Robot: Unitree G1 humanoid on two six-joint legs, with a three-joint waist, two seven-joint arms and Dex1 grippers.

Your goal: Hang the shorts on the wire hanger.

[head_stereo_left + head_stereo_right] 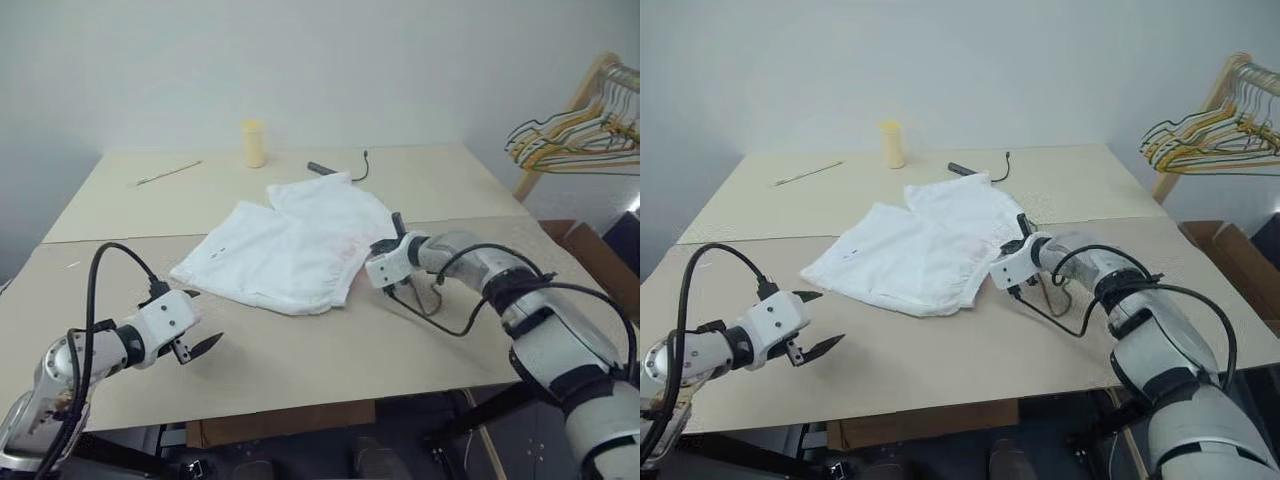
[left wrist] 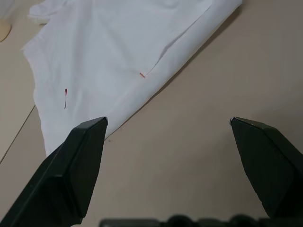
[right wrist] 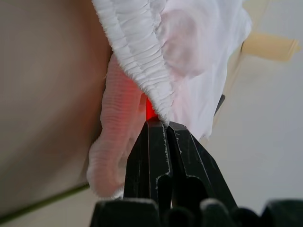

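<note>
On the tan table [image 1: 300, 350], I am seeing the shorts [image 1: 290, 250] lying spread flat mid-table; my right gripper [image 3: 163, 124] is pinching their gathered waistband, fingers clamped together, while my left gripper [image 1: 200, 342] is hovering spread wide nearby, holding nothing.

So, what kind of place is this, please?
Probably a plain indoor test room set up for laundry practice: a bare beige table against a blank wall, white shorts spread on it, and a bunch of coloured hangers on a wooden rack at the side.
</note>
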